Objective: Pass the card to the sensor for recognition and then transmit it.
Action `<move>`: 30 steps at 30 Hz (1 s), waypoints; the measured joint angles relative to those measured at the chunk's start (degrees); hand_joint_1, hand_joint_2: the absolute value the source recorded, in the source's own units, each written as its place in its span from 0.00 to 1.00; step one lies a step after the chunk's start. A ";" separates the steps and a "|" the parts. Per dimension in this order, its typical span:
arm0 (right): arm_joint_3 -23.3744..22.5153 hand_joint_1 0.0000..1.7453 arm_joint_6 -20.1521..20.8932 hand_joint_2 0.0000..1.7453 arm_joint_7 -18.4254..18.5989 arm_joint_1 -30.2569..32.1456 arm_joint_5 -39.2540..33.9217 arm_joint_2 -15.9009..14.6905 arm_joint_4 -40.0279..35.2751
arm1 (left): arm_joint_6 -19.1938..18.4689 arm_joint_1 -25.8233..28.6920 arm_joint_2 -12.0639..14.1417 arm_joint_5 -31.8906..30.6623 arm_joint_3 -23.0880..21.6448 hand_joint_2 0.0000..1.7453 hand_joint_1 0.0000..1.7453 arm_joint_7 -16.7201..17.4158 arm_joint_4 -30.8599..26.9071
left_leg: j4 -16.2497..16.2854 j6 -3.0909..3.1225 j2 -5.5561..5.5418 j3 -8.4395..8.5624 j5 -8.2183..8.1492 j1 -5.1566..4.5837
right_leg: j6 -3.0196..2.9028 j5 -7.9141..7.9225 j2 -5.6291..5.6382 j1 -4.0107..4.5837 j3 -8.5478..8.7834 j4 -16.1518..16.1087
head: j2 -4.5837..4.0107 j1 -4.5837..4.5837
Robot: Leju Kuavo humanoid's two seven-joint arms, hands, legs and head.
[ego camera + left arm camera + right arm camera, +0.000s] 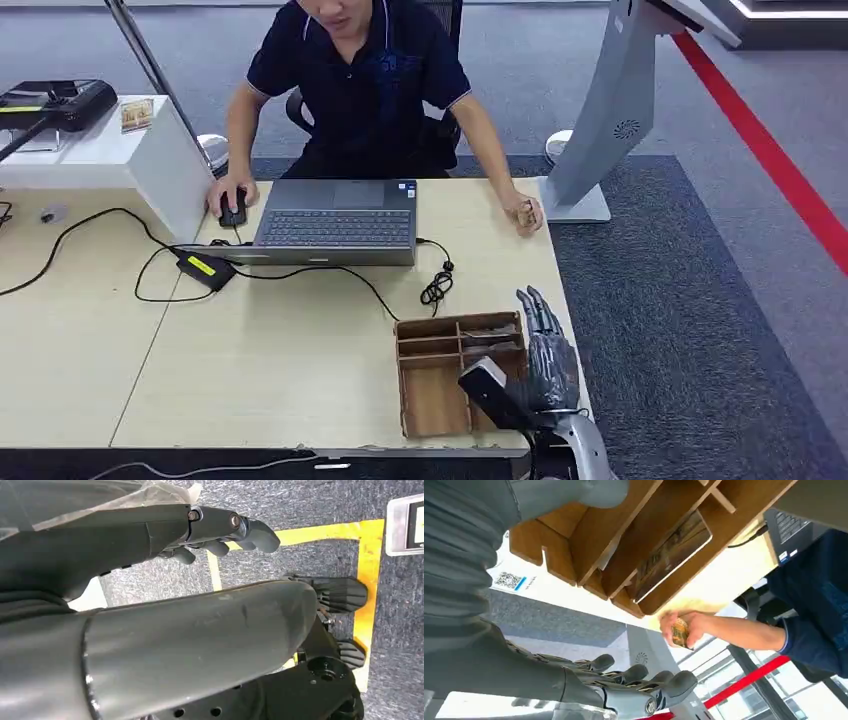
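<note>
My left hand [220,530] hangs down, fingers loosely curled, holding nothing. The card [490,336] lies in the wooden organizer [432,400] on the table; my right hand [548,360], fingers straight and close together, is beside the organizer.

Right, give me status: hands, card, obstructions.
Right hand open beside the wooden organizer, holding nothing. Left hand hanging low, empty. Card lying in an organizer slot, ungripped. Person's hand resting on the table beyond it.
</note>
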 joint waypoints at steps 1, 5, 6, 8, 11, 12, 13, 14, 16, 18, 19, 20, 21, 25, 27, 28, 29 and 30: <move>-0.04 0.00 0.00 1.00 0.02 0.00 0.02 0.00 0.06 | 0.00 0.00 -0.02 0.00 0.00 0.00 0.00 0.00 0.00 | 0.00 0.00 0.00 0.00 0.00 0.00 | 0.00 0.00 0.00 0.00 0.00 0.00 | -0.02 0.02; -0.17 0.00 -0.02 1.00 0.02 0.00 0.29 0.02 0.24 | 0.00 -0.01 -0.02 -0.02 -0.02 0.00 0.00 0.00 0.00 | 0.00 0.00 0.00 0.00 0.00 0.00 | 0.00 0.00 0.00 0.00 0.00 0.00 | 0.00 0.00; -0.17 0.00 -0.02 1.00 0.02 0.00 0.29 0.02 0.24 | 0.00 -0.01 -0.02 -0.02 -0.02 0.00 0.00 0.00 0.00 | 0.00 0.00 0.00 0.00 0.00 0.00 | 0.00 0.00 0.00 0.00 0.00 0.00 | 0.00 0.00; -0.17 0.00 -0.02 1.00 0.02 0.00 0.29 0.02 0.24 | 0.00 -0.01 -0.02 -0.02 -0.02 0.00 0.00 0.00 0.00 | 0.00 0.00 0.00 0.00 0.00 0.00 | 0.00 0.00 0.00 0.00 0.00 0.00 | 0.00 0.00; -0.35 0.00 -0.02 1.00 -0.07 0.03 0.53 0.04 0.42 | 0.00 0.00 0.00 -0.02 -0.02 0.00 0.00 0.00 0.00 | 0.00 0.00 0.00 0.00 0.00 0.00 | 0.00 0.00 0.00 0.00 0.00 0.00 | 0.00 0.00; -0.39 0.00 -0.02 1.00 -0.07 0.03 0.55 0.04 0.42 | 0.00 0.00 0.00 -0.02 -0.02 0.00 0.00 0.00 0.00 | 0.00 0.00 0.00 0.00 0.00 0.00 | 0.00 0.00 0.00 0.00 0.00 0.00 | 0.00 0.00; -0.76 0.00 -0.02 1.00 -0.39 0.04 0.74 0.11 0.41 | 0.00 -0.01 0.00 -0.02 -0.02 0.00 0.00 0.00 0.00 | 0.00 0.00 0.00 0.00 0.00 0.00 | 0.00 0.00 0.00 0.00 0.00 0.00 | 0.00 0.02; -1.40 0.00 -0.02 1.00 -0.85 0.05 1.44 0.33 0.44 | 0.00 -0.01 0.00 -0.04 -0.02 0.00 0.00 0.00 0.00 | 0.00 0.00 0.00 0.00 0.00 0.00 | 0.00 0.00 0.00 0.00 0.00 0.00 | 0.00 0.00; -1.95 0.00 0.00 1.00 -1.01 0.00 1.77 0.46 0.41 | -0.07 -0.01 0.00 -0.20 -0.02 0.00 0.00 0.00 0.00 | 0.00 0.00 0.00 0.00 0.00 0.00 | 0.00 0.00 0.00 0.00 0.00 0.00 | 0.00 -0.02; -2.12 0.00 0.00 1.00 -1.01 -0.10 1.88 0.48 0.39 | -0.07 -0.01 0.00 -0.22 -0.02 0.00 0.00 0.00 0.00 | 0.00 0.00 0.00 0.00 0.00 0.00 | 0.00 0.00 0.00 0.00 0.00 0.00 | 0.00 0.00; -2.25 0.00 0.00 1.00 -1.01 -0.14 1.99 0.48 0.39 | -0.07 -0.01 0.00 -0.24 -0.04 0.00 0.00 0.00 0.00 | 0.00 0.00 0.00 0.00 0.00 0.00 | 0.00 0.00 0.00 0.00 0.00 0.00 | 0.00 -0.02; -2.34 0.00 0.00 1.00 -1.01 -0.24 2.06 0.52 0.39 | -0.09 -0.01 0.00 -0.31 -0.04 0.00 0.00 0.00 0.00 | 0.00 0.00 0.00 0.00 0.00 0.00 | 0.00 0.00 0.00 0.00 0.00 0.00 | 0.00 0.00; -2.36 0.00 0.02 1.00 -1.01 -0.32 2.19 0.52 0.39 | -0.07 -0.01 0.00 -0.37 -0.04 0.00 0.00 0.00 0.00 | 0.00 0.00 0.00 0.00 0.00 0.00 | 0.00 0.00 0.00 0.00 0.00 0.00 | 0.00 0.00; -2.38 0.00 0.09 1.00 -1.01 -0.47 2.54 0.57 0.35 | -0.09 -0.01 0.00 -0.37 -0.04 0.00 0.00 -0.02 0.00 | 0.00 0.00 0.00 0.00 0.00 0.00 | 0.00 0.00 0.00 0.00 0.00 0.00 | 0.00 0.00; -2.38 0.00 0.13 1.00 -1.01 -0.58 2.58 0.57 0.33 | -0.09 -0.01 0.00 -0.37 -0.04 0.00 0.00 -0.02 0.00 | 0.00 0.00 0.00 0.00 0.00 0.00 | 0.00 0.00 0.00 0.00 0.00 0.00 | 0.00 0.00; -2.38 0.00 0.18 1.00 -1.01 -0.62 2.62 0.57 0.31 | -0.09 -0.01 0.00 -0.37 -0.07 0.00 0.00 -0.02 0.00 | 0.00 0.00 0.00 0.00 0.00 0.00 | 0.00 0.00 0.00 0.00 0.00 0.00 | 0.00 0.00; -2.38 0.00 0.20 1.00 -1.01 -0.63 2.69 0.57 0.28 | -0.09 -0.01 0.00 -0.37 -0.04 0.00 0.00 -0.02 0.00 | 0.00 0.00 0.00 0.00 0.00 0.00 | 0.00 0.00 0.00 0.00 0.00 0.00 | 0.00 0.00; -2.38 0.00 0.26 1.00 -0.98 -0.64 2.71 0.57 0.24 | -0.09 -0.01 0.00 -0.37 -0.06 0.00 0.00 -0.02 0.00 | 0.00 0.00 0.00 0.00 0.00 0.00 | 0.00 0.00 0.00 0.00 0.00 0.00 | 0.00 0.00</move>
